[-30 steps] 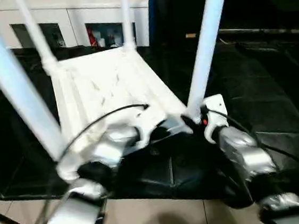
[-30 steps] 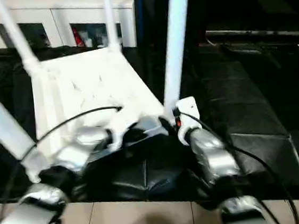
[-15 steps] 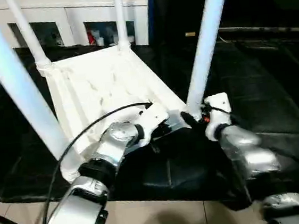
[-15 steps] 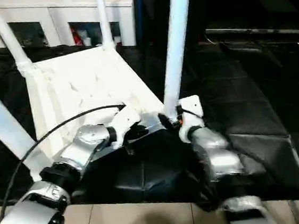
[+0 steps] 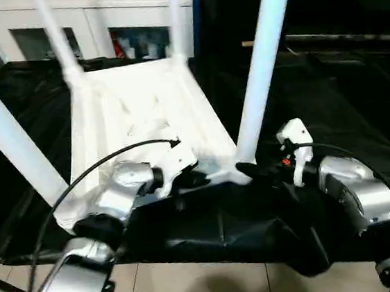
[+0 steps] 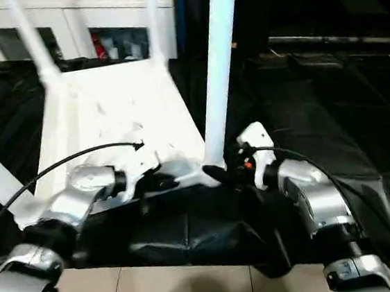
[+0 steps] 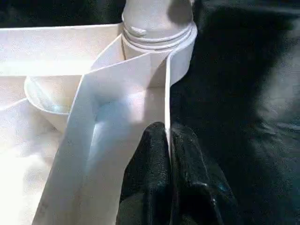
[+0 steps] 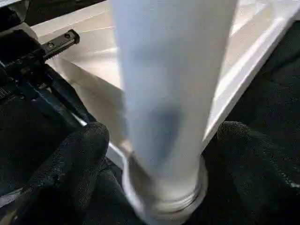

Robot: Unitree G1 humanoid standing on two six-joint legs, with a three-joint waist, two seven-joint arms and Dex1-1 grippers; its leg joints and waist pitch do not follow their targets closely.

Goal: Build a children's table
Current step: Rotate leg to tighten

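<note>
The children's table (image 5: 143,116) lies upside down on black sheeting, ribbed underside up, with all four white legs standing in its corner sockets. My left gripper (image 5: 195,179) is shut on the thin near rim (image 7: 166,93) of the top, close to the near right socket; in the left wrist view the gripper (image 7: 168,133) pinches that wall. My right gripper (image 5: 250,170) is open around the base of the near right leg (image 5: 259,62). In the right wrist view its fingers (image 8: 79,154) stand on either side of the leg (image 8: 164,93) with gaps.
A white cabinet (image 5: 118,14) with shelves stands behind the table. Black sheeting (image 5: 330,104) covers the work surface to the right. Tiled floor (image 5: 196,285) shows at the near edge. A black cable (image 5: 112,158) arcs over my left forearm.
The table has shifted. My right forearm has swung out to the right while its gripper stays at the leg's base. The left gripper keeps its hold on the rim.
</note>
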